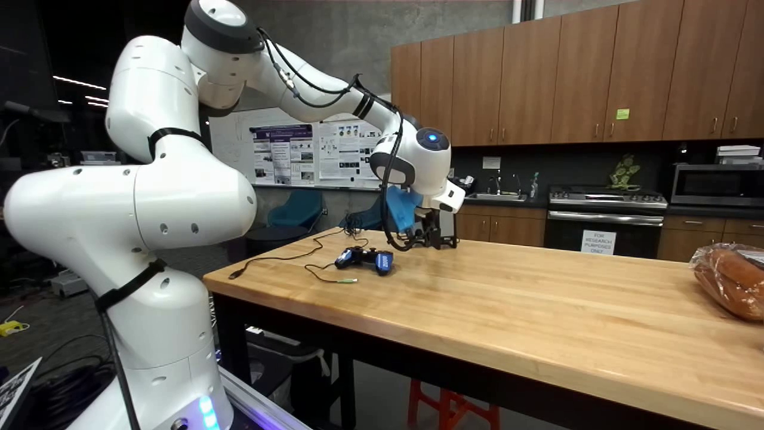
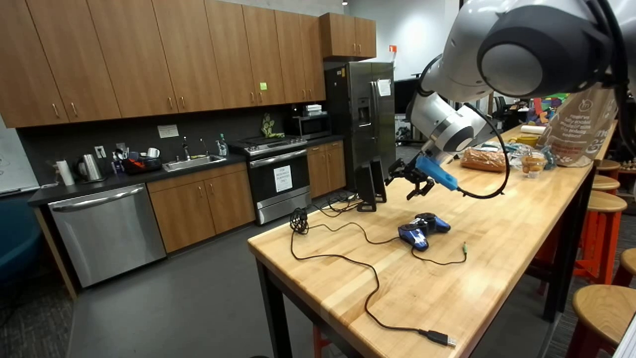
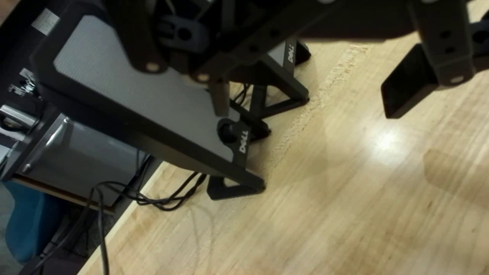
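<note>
Standing well to the left of the speakers [image 2: 365, 186], across the grey floor [image 2: 198, 298] in an exterior view, is a steel dishwasher [image 2: 107, 228]. Closer to the speakers, though likewise beyond the wooden bench [image 2: 343, 283], come a sink [image 2: 194, 163] and an oven [image 2: 262, 174]. A knot of black cable [image 2: 299, 220] sits near the edge of the bench, left of the speakers and on the viewer's side of them. The two speakers stand side by side close to that same edge; the wrist view shows them grey-fronted, black-edged and lettered DELL. Just to their right hangs the gripper [image 3: 305, 110], above the bench. Its fingers [image 3: 409, 82] are spread wide, with bench surface visible between the tips; in the wrist view one finger overlaps a speaker's front, and whether the two touch cannot be told. To the right of the speakers, on the viewer's side, a blue and black game controller [image 2: 421, 228] lies on the bench at a lower level than the gripper. Farther out on that side, well apart from the speakers, lies a USB plug [image 2: 439, 339]. A green-tipped plug [image 2: 465, 248] follows, right of the speakers and past the controller. Farthest right of the speakers, toward the distant part of the bench, are a plastic-wrapped brown loaf [image 2: 484, 160], a clear container [image 2: 533, 165] and a paper bag [image 2: 571, 130].
</note>
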Tool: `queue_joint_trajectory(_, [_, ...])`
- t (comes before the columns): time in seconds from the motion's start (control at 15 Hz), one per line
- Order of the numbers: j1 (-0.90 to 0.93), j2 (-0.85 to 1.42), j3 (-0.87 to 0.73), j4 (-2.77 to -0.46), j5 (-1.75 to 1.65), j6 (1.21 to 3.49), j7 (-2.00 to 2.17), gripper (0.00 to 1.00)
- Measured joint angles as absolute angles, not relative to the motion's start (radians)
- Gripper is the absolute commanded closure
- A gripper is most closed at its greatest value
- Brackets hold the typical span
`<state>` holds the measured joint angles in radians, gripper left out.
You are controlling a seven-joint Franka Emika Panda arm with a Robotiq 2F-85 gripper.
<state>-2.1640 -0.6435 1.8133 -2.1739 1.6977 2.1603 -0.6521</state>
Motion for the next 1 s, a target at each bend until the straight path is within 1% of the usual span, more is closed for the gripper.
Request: queue_joint_trajectory(1.0, [-2.162, -0.752, 1.821, -2.207, 1.914, 2.008, -0.545, 0.00])
